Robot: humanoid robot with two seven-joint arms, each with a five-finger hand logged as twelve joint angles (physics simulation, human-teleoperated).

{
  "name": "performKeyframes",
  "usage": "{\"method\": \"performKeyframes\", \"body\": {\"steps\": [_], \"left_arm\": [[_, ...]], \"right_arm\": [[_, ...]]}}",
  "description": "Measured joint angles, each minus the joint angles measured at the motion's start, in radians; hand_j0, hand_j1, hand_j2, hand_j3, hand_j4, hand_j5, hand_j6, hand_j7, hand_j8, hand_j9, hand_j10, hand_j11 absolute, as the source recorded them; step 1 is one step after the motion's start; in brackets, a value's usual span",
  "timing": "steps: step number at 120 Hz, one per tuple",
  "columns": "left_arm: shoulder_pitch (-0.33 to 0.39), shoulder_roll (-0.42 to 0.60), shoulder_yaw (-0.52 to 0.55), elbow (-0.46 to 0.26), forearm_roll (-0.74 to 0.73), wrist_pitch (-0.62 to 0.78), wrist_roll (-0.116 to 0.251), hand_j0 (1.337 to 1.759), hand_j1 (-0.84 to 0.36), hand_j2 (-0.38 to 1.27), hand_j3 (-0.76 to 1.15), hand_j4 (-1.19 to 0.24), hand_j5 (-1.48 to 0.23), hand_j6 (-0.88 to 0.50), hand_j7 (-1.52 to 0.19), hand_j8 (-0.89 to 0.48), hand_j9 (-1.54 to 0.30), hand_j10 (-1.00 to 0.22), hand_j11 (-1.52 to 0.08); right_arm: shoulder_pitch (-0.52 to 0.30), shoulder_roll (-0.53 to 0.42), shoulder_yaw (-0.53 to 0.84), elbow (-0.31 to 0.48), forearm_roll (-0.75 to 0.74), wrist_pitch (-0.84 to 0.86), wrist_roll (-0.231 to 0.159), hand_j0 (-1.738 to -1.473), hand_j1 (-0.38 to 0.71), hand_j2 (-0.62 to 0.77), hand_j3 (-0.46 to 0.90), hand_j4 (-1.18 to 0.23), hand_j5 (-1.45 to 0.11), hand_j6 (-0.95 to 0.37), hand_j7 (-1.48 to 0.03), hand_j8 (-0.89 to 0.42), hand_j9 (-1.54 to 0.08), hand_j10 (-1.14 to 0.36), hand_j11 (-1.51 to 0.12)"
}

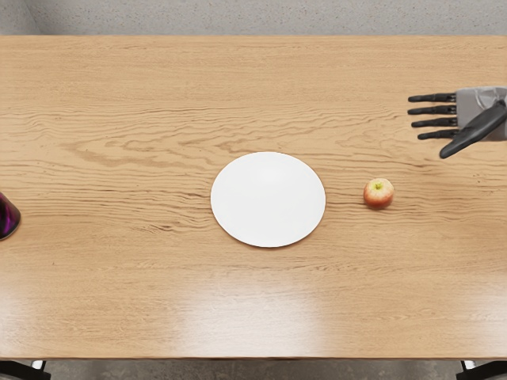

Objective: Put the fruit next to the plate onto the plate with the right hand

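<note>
The wooden table (119, 301) fills nearly the whole head view, and its near edge runs below the plate, with a soft sheen on the bare wood between them. The white plate (268, 199) lies flat about the middle of the tabletop, round and with nothing on it.

The fruit, a small red and yellow apple (379, 193), stands upright on the wood to the right of the plate, level with the plate's centre. It is near the rim but clear of it, with a strip of bare table between them. Nothing touches the apple.

Far to the left of the plate, at the picture's edge, a dark purple object (6, 215) shows only in part; what it is cannot be told.

Farther back and to the right of the plate, beyond the apple and well apart from it, the right hand (474, 111) comes in from the right edge. Its fingers (432, 98) are stretched out straight and spread, pointing towards the left, the thumb slanting below them, and they hold nothing.
</note>
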Motion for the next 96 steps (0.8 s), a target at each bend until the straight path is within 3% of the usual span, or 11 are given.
{"method": "performKeyframes", "body": {"steps": [30, 50, 64, 77, 85, 96], "left_arm": [[0.0, 0.0, 0.0, 0.0, 0.0, 0.0, 0.0, 1.658, 0.35, 0.0, 0.0, 0.0, 0.0, 0.0, 0.0, 0.0, 0.0, 0.0, 0.0], [0.0, 0.0, 0.0, 0.0, 0.0, 0.0, 0.0, 1.658, 0.35, 0.0, 0.0, 0.0, 0.0, 0.0, 0.0, 0.0, 0.0, 0.0, 0.0], [0.0, 0.0, 0.0, 0.0, 0.0, 0.0, 0.0, 1.658, 0.35, 0.0, 0.0, 0.0, 0.0, 0.0, 0.0, 0.0, 0.0, 0.0, 0.0], [0.0, 0.0, 0.0, 0.0, 0.0, 0.0, 0.0, 1.658, 0.35, 0.0, 0.0, 0.0, 0.0, 0.0, 0.0, 0.0, 0.0, 0.0, 0.0], [0.0, 0.0, 0.0, 0.0, 0.0, 0.0, 0.0, 1.658, 0.35, 0.0, 0.0, 0.0, 0.0, 0.0, 0.0, 0.0, 0.0, 0.0, 0.0], [0.0, 0.0, 0.0, 0.0, 0.0, 0.0, 0.0, 1.658, 0.35, 0.0, 0.0, 0.0, 0.0, 0.0, 0.0, 0.0, 0.0, 0.0, 0.0]], "right_arm": [[0.002, 0.011, 0.007, -0.005, -0.03, 0.029, 0.0, -1.658, -0.34, 0.0, 0.0, 0.0, 0.0, 0.0, -0.01, 0.0, -0.01, 0.0, -0.01], [0.1, 0.152, -0.04, 0.051, -0.363, -0.055, 0.0, -1.658, -0.35, 0.0, 0.0, 0.0, 0.0, 0.0, 0.0, 0.0, 0.0, 0.0, 0.0], [0.283, 0.199, -0.286, 0.116, -0.437, -0.19, 0.0, -1.658, -0.35, 0.0, 0.0, 0.0, 0.0, 0.0, 0.0, 0.0, 0.0, 0.0, 0.0], [0.606, 0.167, -0.691, 0.281, -0.299, -0.271, 0.0, -1.658, -0.35, 0.0, 0.0, 0.0, 0.0, 0.0, 0.0, 0.0, 0.0, 0.0, 0.0], [0.762, 0.172, -0.925, 0.371, -0.227, -0.378, 0.0, -1.658, -0.35, 0.0, 0.0, 0.0, 0.0, 0.0, 0.0, 0.0, 0.0, 0.0, 0.0], [0.856, 0.197, -1.089, 0.471, -0.161, -0.578, 0.0, -1.658, -0.35, 0.0, 0.0, -0.01, 0.0, -0.01, 0.0, -0.01, 0.0, 0.0, 0.0]]}}
